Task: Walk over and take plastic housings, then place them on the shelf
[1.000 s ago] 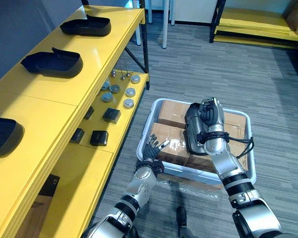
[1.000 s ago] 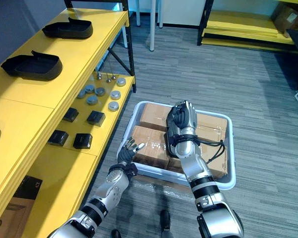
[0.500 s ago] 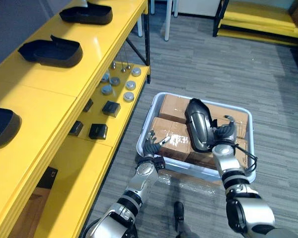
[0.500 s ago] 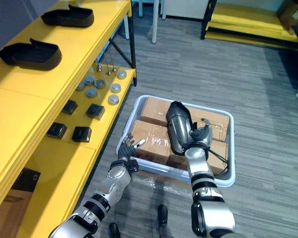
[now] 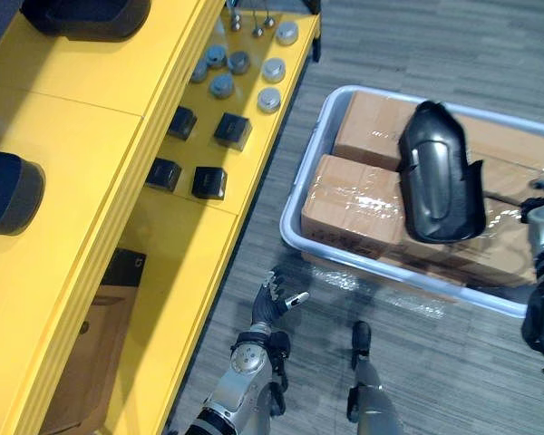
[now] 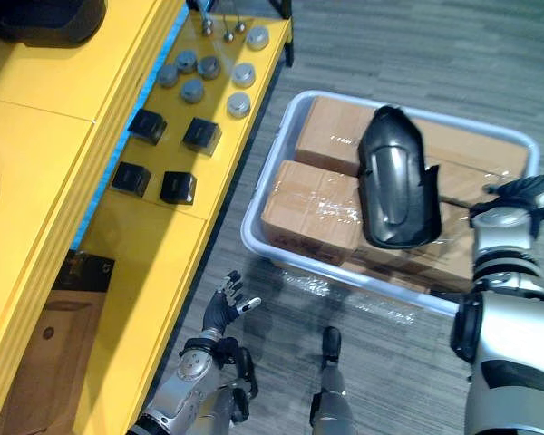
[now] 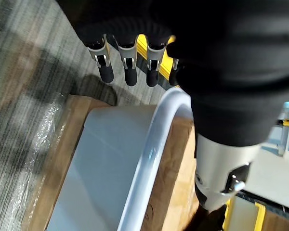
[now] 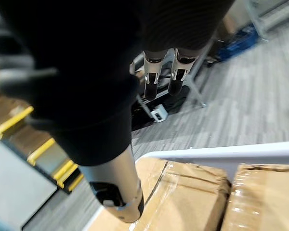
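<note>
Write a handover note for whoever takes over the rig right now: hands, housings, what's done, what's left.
Left hand: open and empty, low over the floor by the near corner of the grey plastic bin.
Right hand: open and empty, at the bin's right side, apart from the housing.
Black plastic housing: lies on the brown cardboard boxes in the bin, in neither hand.
Yellow shelf: other black housings sit on its top level.
Done: some housings are shelved.
Left: grasp the housing in the bin, carry it over and set it on the shelf top.
</note>
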Robot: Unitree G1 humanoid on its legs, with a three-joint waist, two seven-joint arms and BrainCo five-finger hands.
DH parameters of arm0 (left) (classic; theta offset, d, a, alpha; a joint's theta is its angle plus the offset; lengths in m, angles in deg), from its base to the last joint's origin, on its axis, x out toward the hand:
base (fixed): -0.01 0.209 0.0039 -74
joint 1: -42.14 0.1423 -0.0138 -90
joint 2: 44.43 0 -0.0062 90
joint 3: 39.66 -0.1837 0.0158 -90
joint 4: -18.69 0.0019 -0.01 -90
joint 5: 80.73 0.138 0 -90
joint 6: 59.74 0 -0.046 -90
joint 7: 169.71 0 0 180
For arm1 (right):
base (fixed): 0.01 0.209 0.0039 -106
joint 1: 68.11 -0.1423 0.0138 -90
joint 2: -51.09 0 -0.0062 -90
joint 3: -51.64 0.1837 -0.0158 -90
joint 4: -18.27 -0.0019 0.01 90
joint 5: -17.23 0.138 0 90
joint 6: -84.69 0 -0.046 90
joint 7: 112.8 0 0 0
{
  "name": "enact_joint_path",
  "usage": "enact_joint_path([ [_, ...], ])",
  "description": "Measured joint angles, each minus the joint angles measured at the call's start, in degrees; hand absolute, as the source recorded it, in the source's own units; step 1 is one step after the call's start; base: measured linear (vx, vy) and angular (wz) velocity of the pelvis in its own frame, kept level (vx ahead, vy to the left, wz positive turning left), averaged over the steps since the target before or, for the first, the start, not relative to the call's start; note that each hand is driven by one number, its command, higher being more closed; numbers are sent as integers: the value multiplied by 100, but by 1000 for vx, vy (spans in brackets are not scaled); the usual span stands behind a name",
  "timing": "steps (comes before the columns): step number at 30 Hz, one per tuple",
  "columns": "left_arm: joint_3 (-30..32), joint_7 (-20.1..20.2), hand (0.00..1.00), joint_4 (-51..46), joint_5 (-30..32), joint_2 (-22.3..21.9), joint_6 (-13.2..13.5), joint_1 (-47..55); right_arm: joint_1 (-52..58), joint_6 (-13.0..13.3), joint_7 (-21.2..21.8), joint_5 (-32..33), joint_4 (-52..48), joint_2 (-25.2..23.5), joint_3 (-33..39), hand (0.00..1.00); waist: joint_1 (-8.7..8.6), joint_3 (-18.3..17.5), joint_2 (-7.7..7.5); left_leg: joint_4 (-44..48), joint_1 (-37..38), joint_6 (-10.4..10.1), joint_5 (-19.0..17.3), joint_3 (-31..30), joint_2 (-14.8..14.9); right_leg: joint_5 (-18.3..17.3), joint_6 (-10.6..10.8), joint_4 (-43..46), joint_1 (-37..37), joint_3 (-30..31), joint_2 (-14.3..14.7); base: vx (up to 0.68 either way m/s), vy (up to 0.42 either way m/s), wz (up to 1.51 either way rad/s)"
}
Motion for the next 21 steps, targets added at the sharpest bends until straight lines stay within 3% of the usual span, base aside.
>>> enact_joint_path([
  [7,15,110,0,17,3,-84,47,102,-124,174,361,32,79,335,-967,0,129,93,234,-243,-509,107,277,-248,-209,-9,6,175,-526,-203,-170,0,23,22],
  [15,21,205,0,58,3,-164,92,98,141,520,507,251,-216,337,-1360,0,270,97,243,-408,-503,139,426,-302,-296,-16,-1,278,-599,-236,-244,25,15,8],
  [21,18,208,0,83,31,-169,91,102,270,527,506,257,-244,337,-1354,0,249,97,240,-388,-383,147,437,-349,-292,-35,-25,300,-455,-272,-240,55,-2,2],
])
